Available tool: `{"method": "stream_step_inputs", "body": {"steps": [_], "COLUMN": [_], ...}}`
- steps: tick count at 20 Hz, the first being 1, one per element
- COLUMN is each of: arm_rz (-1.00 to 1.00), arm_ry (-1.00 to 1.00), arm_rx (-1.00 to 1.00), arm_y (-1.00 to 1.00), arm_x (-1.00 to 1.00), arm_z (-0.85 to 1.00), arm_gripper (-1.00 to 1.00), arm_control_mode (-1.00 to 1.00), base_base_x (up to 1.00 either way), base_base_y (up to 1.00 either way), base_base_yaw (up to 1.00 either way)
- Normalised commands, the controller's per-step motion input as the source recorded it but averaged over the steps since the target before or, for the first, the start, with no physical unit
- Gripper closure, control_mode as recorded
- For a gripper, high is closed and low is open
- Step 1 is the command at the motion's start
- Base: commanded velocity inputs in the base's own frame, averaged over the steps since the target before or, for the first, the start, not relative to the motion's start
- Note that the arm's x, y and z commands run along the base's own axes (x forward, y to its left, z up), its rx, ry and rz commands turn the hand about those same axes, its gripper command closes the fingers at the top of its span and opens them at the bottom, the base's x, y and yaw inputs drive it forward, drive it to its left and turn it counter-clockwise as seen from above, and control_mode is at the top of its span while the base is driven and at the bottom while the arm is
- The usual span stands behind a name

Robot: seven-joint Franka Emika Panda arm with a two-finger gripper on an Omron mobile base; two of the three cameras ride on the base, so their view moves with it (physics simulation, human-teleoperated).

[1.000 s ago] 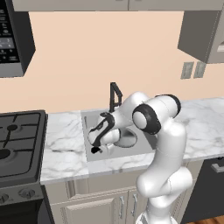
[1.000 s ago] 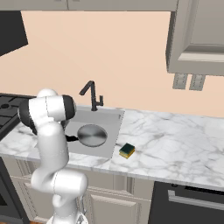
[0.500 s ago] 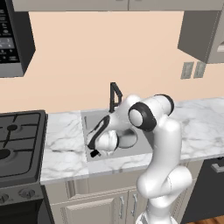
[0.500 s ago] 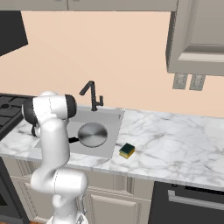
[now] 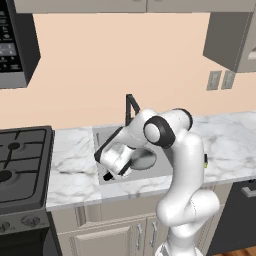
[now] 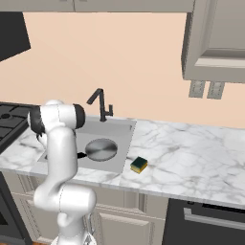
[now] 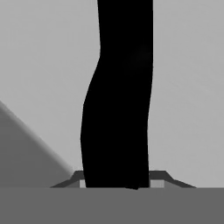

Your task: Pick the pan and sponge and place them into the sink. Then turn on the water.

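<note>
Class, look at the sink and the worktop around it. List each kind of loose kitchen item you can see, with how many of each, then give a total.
pan, in the sink: 1
sponge, on the marble counter right of the sink: 1
Total: 2

arm: bent low, leftward | tool (image 5: 107,176): pointing down, jaw state unclear

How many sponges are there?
1. The sponge lies on the marble counter, just right of the sink, near the front edge. Others could be hidden behind the arm.
</note>
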Motion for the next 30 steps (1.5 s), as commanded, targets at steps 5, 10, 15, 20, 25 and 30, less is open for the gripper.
{"method": "stream_step_inputs", "body": {"steps": [5, 10, 15, 20, 25, 30], "arm_rz": [0.0, 0.0, 0.0, 0.01, 0.0, 0.0], "arm_ry": [-0.07, -0.05, -0.08, -0.02, 0.0, 0.0], "arm_rx": [0.06, 0.04, 0.0, 0.0, 0.0, 0.0], "arm_y": [0.0, 0.03, 0.1, 0.07, 0.0, -0.03], "arm_x": [0.0, 0.02, 0.08, 0.08, 0.04, 0.1], "arm_z": [-0.03, 0.11, 0.21, 0.46, 0.51, 0.57], "arm_gripper": [-1.0, -1.0, -1.0, -1.0, -1.0, -1.0], "arm_control_mode": [-1.0, -1.0, -1.0, -1.0, -1.0, -1.0], "base_base_x": [0.0, 0.0, 0.0, 0.0, 0.0, 0.0], "base_base_y": [0.0, 0.0, 0.0, 0.0, 0.0, 0.0], "base_base_yaw": [0.0, 0.0, 0.0, 0.0, 0.0, 0.0]}}
